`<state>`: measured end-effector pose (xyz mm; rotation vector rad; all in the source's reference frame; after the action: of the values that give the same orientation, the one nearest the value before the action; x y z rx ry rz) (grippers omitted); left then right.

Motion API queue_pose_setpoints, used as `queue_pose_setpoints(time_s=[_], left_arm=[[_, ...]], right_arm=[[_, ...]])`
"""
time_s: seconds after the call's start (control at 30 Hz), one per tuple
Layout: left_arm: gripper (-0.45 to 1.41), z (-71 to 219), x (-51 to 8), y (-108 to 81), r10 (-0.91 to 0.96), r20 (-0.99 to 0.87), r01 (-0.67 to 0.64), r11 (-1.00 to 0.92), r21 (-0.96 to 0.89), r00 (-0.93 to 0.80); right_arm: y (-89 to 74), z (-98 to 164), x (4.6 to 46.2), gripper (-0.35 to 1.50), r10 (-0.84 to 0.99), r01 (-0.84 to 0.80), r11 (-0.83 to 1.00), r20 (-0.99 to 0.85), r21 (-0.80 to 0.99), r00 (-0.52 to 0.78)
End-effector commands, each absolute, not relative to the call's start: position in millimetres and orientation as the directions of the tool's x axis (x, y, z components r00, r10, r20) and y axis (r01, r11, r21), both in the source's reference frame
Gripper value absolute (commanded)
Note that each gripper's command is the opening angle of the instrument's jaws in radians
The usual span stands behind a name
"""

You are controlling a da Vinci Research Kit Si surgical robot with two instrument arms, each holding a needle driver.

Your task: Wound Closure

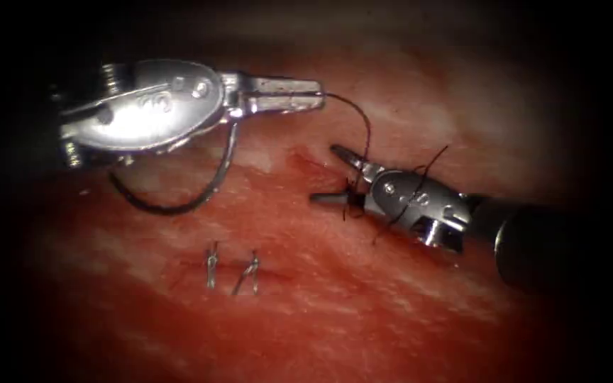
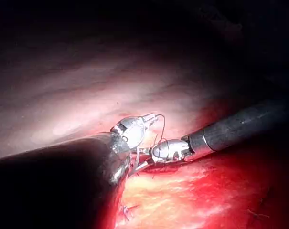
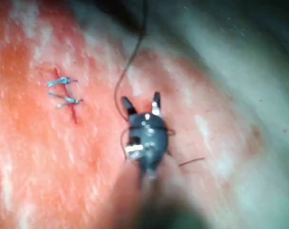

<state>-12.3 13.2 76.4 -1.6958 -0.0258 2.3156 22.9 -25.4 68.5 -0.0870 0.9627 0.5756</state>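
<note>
Left tool point(image 1: 313, 94) at 10 o'clock, jaws clenched on thread point(image 1: 363, 124); needle point(image 1: 186, 195) hanging below its body, clear of tissue point(image 1: 335, 312). Right tool point(image 1: 335, 174) at 3 o'clock, jaws spread, thread wound around its wrist, gripping nothing. Two knotted stitches point(image 1: 232, 273) at 7 o'clock over cut point(image 1: 306, 167).

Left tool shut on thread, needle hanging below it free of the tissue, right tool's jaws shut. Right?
Not quite: the right tool's jaws are open, spread around the thread, as the endoscope view shows. The rest holds: the left tool is shut on the thread, and the needle hangs below it, free of the tissue.
</note>
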Motion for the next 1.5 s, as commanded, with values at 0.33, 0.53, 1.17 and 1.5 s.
queue_pose_setpoints(time_s=[0.33,0.53,1.17,1.5], left_arm=[[-0.45,86,-16.0,17.8,0.225,-0.921,-0.22,-0.962,-0.159,-0.318],[-0.45,91,-16.6,19.2,0.217,-0.915,-0.219,-0.965,-0.147,-0.341],[-0.45,106,-18.6,19.8,0.279,-0.85,-0.243,-0.952,-0.184,-0.448],[-0.45,110,-19.8,14.5,0.305,-0.834,-0.227,-0.948,-0.221,-0.46]], right_arm=[[-26.2,68,24.0,1.16,0.411,-0.457,0.865,-0.816,0.208,0.407],[-26.6,68,24.4,1.15,0.405,-0.436,0.873,-0.824,0.219,0.397],[-26.4,65,24.8,1.15,0.393,-0.447,0.865,-0.86,0.225,0.327],[-24.5,64,24.2,1.15,0.368,-0.494,0.842,-0.901,0.217,0.231]])
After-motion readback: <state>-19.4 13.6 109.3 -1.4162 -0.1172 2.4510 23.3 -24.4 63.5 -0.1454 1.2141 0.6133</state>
